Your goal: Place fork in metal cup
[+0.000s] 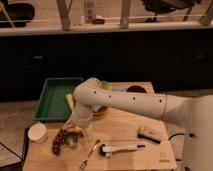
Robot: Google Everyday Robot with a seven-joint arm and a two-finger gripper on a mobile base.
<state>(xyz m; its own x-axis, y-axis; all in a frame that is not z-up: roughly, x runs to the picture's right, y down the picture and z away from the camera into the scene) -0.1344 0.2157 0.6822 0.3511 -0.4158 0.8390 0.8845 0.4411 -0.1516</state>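
Observation:
The fork (90, 150) lies flat on the wooden table (125, 125) near its front edge, handle pointing to the front left. The metal cup (70, 140) stands upright just left of the fork, next to a bunch of dark red grapes (58, 141). My gripper (80, 129) hangs from the white arm, pointing down, just above and behind the cup and a little left of the fork's tines. It holds nothing that I can see.
A white-handled tool with a black head (122, 148) lies right of the fork. A white round tub (37, 132) stands at the front left. A green tray (56, 99) is at the back left. A reddish bowl (101, 110), another bowl (135, 90) and a brown block (150, 134) are also on the table.

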